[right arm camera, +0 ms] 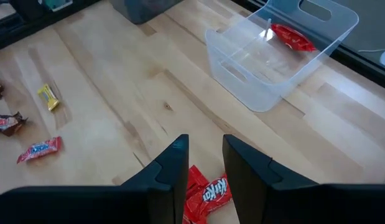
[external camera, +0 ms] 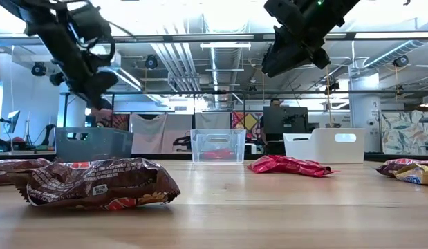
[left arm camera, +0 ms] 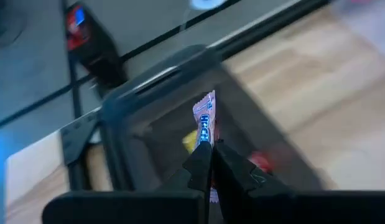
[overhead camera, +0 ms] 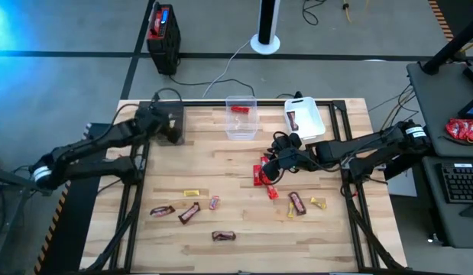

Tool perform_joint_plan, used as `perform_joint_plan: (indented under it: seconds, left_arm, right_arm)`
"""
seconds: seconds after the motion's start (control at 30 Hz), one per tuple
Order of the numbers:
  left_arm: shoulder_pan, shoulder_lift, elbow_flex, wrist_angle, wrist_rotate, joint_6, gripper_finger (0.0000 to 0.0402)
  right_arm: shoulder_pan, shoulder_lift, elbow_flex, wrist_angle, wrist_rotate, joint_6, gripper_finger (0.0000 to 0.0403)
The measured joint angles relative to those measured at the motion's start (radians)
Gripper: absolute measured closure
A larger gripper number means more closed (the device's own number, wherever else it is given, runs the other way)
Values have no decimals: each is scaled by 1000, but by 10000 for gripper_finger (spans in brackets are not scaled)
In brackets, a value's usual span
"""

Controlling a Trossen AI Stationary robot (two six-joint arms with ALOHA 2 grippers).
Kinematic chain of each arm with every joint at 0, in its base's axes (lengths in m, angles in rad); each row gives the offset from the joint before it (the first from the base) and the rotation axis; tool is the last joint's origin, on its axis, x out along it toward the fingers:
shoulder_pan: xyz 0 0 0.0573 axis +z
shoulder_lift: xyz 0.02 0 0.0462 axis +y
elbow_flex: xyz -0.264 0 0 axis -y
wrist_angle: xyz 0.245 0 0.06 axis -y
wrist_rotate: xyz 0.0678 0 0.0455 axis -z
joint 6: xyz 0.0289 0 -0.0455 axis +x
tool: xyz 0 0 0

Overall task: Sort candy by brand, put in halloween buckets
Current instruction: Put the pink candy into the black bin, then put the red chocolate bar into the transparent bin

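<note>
My left gripper (left arm camera: 209, 149) is shut on a small pink wrapped candy (left arm camera: 204, 115), above the dark grey bucket (left arm camera: 148, 93) at the table's far left. That bucket (overhead camera: 172, 126) holds yellow and pink pieces. The clear bucket (overhead camera: 241, 116) holds one red bar (right arm camera: 292, 37). A dark bar lies in the white bucket (overhead camera: 305, 118). My right gripper (right arm camera: 204, 146) hangs open, with nothing between its fingers, above red bars (right arm camera: 208, 193) lying at mid-table (overhead camera: 263, 174). The low view shows it high above the table (external camera: 272, 66). My left gripper pinches the pink candy's near end (left arm camera: 205, 138) between its two fingertips. The rest of the wrapper sticks out past the fingertips. The fingers slant downward toward the table's far left. The candy is lifted clear, over the open grey bucket.
Loose candies lie on the near half: dark brown bars (overhead camera: 189, 213) (overhead camera: 223, 236) (overhead camera: 297, 203), yellow pieces (overhead camera: 192, 194) (overhead camera: 318, 202), a pink piece (overhead camera: 214, 202). A black-and-red box (overhead camera: 163, 38) stands on the floor beyond the table. A dark frame rail (overhead camera: 221, 102) borders the table.
</note>
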Motion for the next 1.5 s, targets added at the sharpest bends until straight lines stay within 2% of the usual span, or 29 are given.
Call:
perform_joint_plan:
  seconds: [0.13,0.3,0.77,0.9,1.0,1.27,1.4,1.5]
  left_arm:
    - [75,28,0,7,66,28,401]
    - [87,54,0,10,74,31,394]
    - [57,37,0,17,85,41,296]
    - [-20,-14,0,51,154,35,290]
    - [-122,-54,0,100,207,34,290]
    - [-445,-129,0,221,208,74,290]
    - [-571,-139,0,271,206,90,290]
    - [-621,-137,0,293,205,91,290]
  right_arm:
    - [0,0,0,0,0,9,307]
    - [0,0,0,0,0,9,296]
    - [0,0,0,0,-2,22,291]
    - [-5,0,11,-2,-49,81,290]
    - [-8,0,28,-1,-113,116,295]
    - [-7,0,62,-15,-187,205,314]
    - [-8,4,92,-116,-183,282,323]
    - [-11,39,125,-246,-159,358,328]
